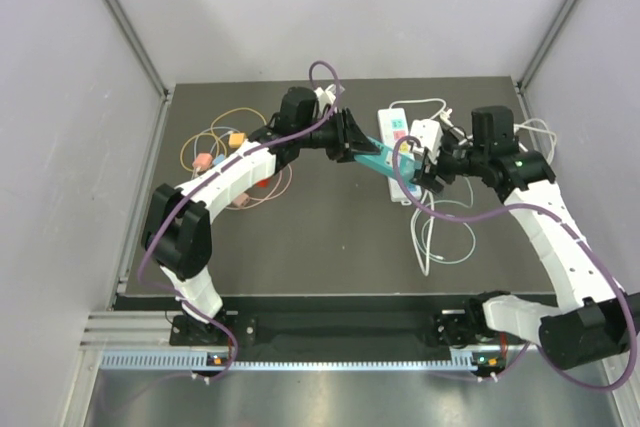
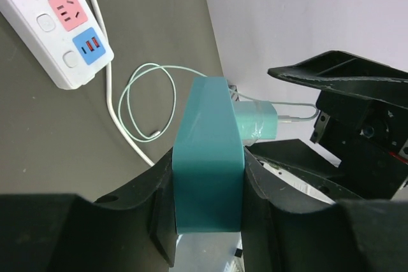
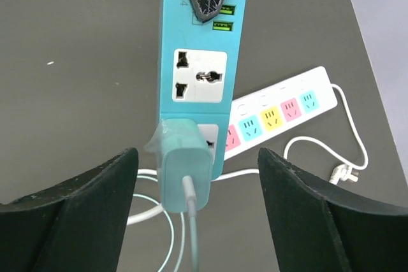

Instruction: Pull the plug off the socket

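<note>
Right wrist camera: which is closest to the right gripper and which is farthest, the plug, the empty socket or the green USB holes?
1. Plug: nearest, between the open fingers of the right gripper, at the near end of the power strip.
2. Empty socket: next, just beyond the plug, mid-strip.
3. Green USB holes: farthest, further up the strip along its right edge.

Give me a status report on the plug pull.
Left claw shut on teal power strip. Right claw open, straddling teal plug, plugged in. Nothing blocking; white strip aside.
</note>
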Robot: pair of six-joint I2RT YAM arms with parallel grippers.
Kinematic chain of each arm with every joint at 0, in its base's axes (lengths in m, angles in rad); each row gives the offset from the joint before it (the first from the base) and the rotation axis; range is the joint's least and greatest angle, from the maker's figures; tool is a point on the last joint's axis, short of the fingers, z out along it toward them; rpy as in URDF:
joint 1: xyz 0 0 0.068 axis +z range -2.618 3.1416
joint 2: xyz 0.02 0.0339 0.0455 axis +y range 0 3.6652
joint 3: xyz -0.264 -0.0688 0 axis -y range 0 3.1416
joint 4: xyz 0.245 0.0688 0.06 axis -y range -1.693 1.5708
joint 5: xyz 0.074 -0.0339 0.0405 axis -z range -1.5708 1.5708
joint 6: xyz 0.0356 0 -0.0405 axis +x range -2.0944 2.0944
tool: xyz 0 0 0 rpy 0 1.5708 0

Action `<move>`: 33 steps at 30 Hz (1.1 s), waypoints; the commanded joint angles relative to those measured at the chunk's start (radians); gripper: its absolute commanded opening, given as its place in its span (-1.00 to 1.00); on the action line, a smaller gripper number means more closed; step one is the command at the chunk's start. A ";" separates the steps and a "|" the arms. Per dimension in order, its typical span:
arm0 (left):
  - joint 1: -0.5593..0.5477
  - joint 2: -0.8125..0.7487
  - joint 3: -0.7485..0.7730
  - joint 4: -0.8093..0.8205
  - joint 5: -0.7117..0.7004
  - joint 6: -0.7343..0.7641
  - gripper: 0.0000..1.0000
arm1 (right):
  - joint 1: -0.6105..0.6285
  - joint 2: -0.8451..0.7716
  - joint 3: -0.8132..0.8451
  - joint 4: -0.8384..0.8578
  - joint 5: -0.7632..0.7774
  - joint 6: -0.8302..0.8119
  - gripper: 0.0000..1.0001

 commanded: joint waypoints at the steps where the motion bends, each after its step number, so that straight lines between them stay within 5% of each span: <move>1: -0.001 -0.043 0.003 0.129 0.050 -0.042 -1.00 | 0.019 0.019 0.001 0.052 0.005 -0.028 0.47; 6: -0.001 -0.040 0.003 0.129 0.050 -0.045 -1.00 | 0.051 0.036 0.001 0.028 0.007 -0.045 0.15; 12: -0.001 -0.037 0.005 0.104 0.033 -0.028 -1.00 | 0.054 0.029 0.013 -0.012 0.011 -0.065 -0.99; 23: 0.024 0.012 0.046 -0.224 -0.226 0.228 -1.00 | -0.038 -0.119 0.047 -0.037 0.041 0.085 -1.00; 27: 0.033 0.032 0.060 -0.264 -0.276 0.280 -1.00 | -0.070 -0.177 0.049 -0.282 -0.113 -0.220 -1.00; 29: 0.033 0.037 0.059 -0.245 -0.240 0.279 -1.00 | -0.072 -0.198 0.015 -0.264 -0.105 -0.240 -1.00; 33: 0.022 0.049 0.046 -0.091 -0.076 0.221 -1.00 | -0.081 -0.202 0.012 -0.125 -0.074 -0.025 -1.00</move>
